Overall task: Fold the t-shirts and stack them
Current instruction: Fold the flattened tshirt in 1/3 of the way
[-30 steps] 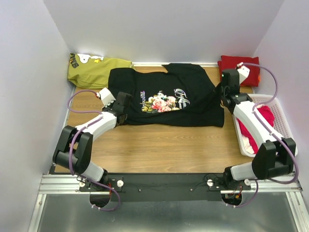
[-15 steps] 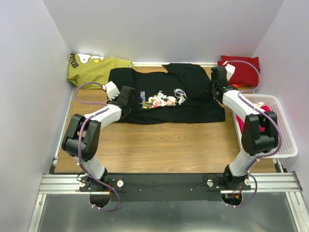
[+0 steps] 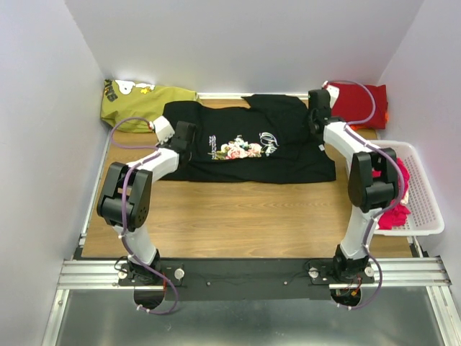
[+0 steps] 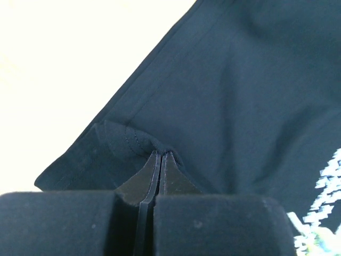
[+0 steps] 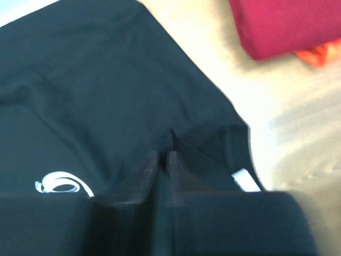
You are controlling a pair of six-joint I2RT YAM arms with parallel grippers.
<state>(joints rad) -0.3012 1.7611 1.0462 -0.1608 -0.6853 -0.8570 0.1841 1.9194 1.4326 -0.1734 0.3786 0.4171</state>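
Observation:
The black t-shirt [image 3: 284,164] with a multicoloured print lies spread across the far part of the wooden table. My left gripper [image 3: 185,137] is shut on the shirt's left edge; in the left wrist view the fingertips [image 4: 160,156] pinch a fold of black cloth [image 4: 240,96]. My right gripper [image 3: 316,122] is shut on the shirt's right side near the collar; the right wrist view shows its tips [image 5: 161,158] closed on black cloth [image 5: 85,90]. A folded dark red t-shirt [image 3: 358,104] lies at the back right and also shows in the right wrist view [image 5: 282,24].
An olive-green printed garment [image 3: 148,102] lies bunched in the back left corner. A white basket [image 3: 431,205] at the right edge holds bright pink shirts [image 3: 397,200]. Something orange [image 5: 319,53] peeks from under the red shirt. Walls enclose the table on three sides.
Both grippers have moved toward the far wall, the right one also inward, pulling the black shirt's sides with them. The shirt now lies narrower front to back.

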